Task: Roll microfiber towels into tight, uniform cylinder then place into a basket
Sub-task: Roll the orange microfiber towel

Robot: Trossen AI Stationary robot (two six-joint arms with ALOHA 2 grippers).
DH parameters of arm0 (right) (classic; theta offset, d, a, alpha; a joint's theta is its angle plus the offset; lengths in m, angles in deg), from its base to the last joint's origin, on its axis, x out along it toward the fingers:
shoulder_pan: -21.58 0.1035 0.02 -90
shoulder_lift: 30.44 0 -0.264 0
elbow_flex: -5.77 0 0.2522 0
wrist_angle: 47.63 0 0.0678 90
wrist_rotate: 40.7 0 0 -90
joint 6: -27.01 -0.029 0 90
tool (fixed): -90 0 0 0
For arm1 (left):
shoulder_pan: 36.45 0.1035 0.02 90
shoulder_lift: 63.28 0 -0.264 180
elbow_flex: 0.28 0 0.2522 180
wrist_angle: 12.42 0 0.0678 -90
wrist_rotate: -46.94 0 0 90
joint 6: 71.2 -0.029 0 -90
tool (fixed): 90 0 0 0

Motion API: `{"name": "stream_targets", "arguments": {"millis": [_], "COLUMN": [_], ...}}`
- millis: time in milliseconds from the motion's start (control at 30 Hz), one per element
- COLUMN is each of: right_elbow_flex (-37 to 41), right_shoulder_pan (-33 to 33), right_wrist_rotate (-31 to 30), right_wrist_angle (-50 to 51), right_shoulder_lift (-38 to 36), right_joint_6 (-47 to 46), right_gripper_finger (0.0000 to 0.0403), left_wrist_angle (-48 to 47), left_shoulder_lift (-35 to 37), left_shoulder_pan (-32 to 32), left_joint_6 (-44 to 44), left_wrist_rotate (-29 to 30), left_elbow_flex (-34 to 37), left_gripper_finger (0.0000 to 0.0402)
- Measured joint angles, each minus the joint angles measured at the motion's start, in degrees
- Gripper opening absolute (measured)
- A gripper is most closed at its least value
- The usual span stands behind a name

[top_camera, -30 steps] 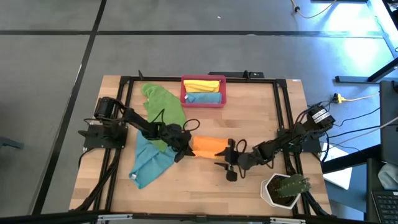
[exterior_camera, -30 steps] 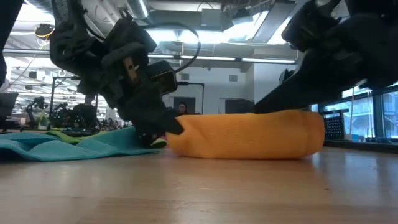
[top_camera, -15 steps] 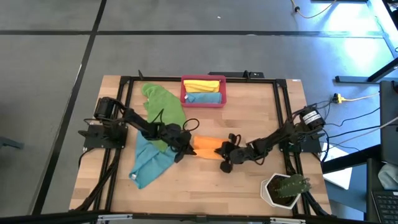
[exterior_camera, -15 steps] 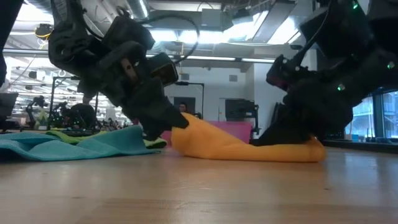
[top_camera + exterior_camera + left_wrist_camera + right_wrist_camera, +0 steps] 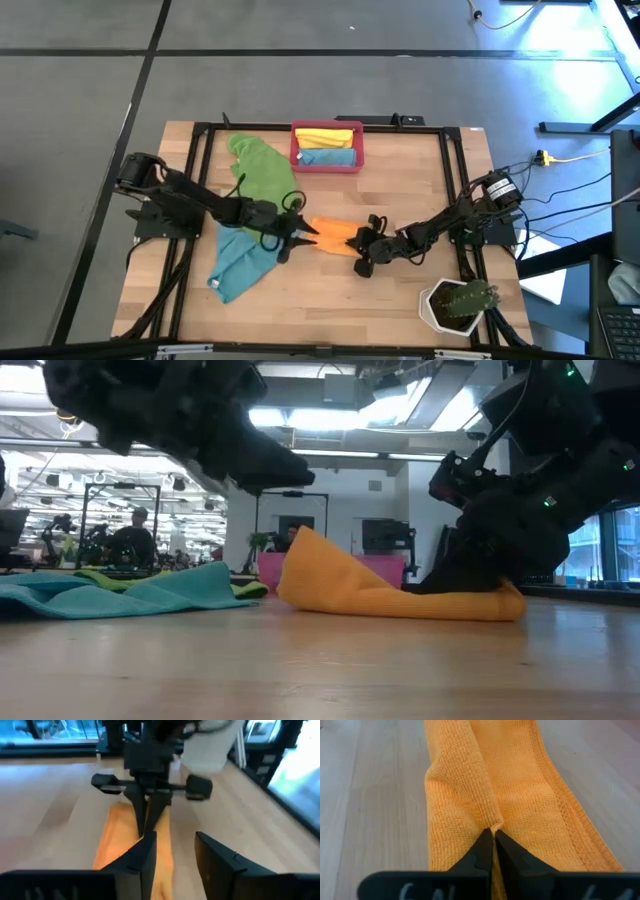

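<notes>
While right pincer (image 5: 494, 851) pinches orange towel (image 5: 490, 795) | left pincer (image 5: 172, 857) parted, raised

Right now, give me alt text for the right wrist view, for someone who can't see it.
The right pincer is shut on a fold of the orange towel, pinching the cloth at its near end. The towel lies as a long, loosely folded strip stretching away across the wooden table.
</notes>
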Motion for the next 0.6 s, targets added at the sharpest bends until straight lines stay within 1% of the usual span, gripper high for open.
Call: {"name": "stream_targets", "arguments": {"millis": [133,233,333,500,600], "right_elbow_flex": [0.0,0.0,0.1,0.0,0.0], "right_shoulder_pan": [-0.4,-1.8,-3.1,-4.3,-4.8], "right_wrist_rotate": [0.3,2.5,5.0,7.4,8.6], "right_wrist_angle": [0.4,0.5,0.8,1.2,1.5], "right_shoulder_lift": [0.0,-0.1,-0.1,-0.1,-0.1], "right_joint_6": [-2.1,-4.4,-6.0,-9.6,-13.3], "right_gripper_finger": [0.0018,0.0019,0.0017,0.0015,0.0016], "left_wrist_angle": [-0.7,-4.7,-11.5,-24.7,-31.4], "left_shoulder_lift": [-0.9,-3.9,-8.7,-18.4,-23.8], "left_shoulder_pan": [-5.4,-8.7,-10.6,-10.8,-10.8], "left_joint_6": [-10.3,-19.0,-24.8,-29.2,-31.0], "left_wrist_rotate": [5.1,10.9,15.4,20.6,24.9], "left_elbow_flex": [-1.1,-4.9,-11.0,-22.6,-29.2], "left_gripper_finger": [0.0136,0.0138,0.0139,0.0139,0.0139]}}
